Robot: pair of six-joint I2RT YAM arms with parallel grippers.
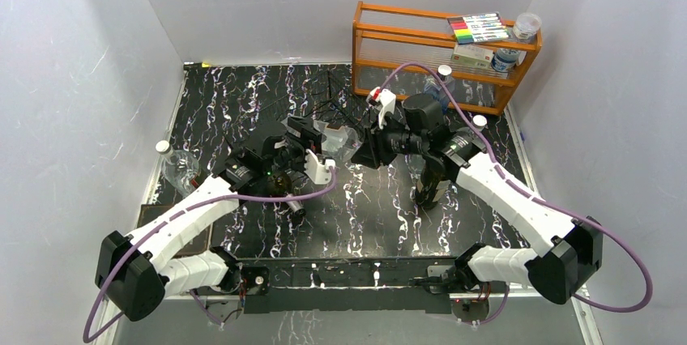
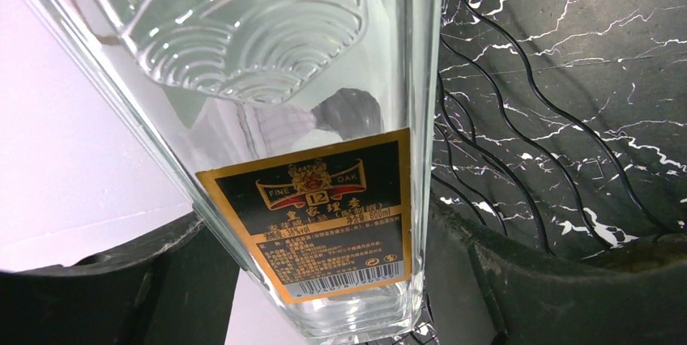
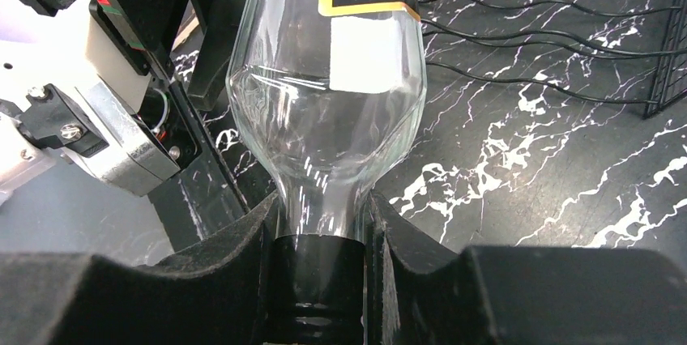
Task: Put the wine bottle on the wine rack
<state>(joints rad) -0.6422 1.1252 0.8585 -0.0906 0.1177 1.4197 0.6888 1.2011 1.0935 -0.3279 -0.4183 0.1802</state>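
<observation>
The wine bottle (image 1: 343, 143) is clear square glass with a black and gold label, and it hangs between both arms above the mat. In the left wrist view its labelled base end (image 2: 324, 223) fills the space between my left gripper's (image 2: 332, 284) fingers, which press on both sides of it. My right gripper (image 3: 320, 236) is shut on the bottle's black-capped neck, below the rounded shoulder (image 3: 324, 118). The wine rack (image 1: 332, 100), low black wavy wire, lies on the mat just beyond the bottle; its wires (image 2: 518, 118) (image 3: 567, 37) show beside the glass.
An orange wooden shelf unit (image 1: 437, 37) with markers and jars stands at the back right. A clear bottle (image 1: 178, 168) stands at the left edge of the mat. A dark amber bottle (image 1: 281, 187) lies under my left arm. White walls close in both sides.
</observation>
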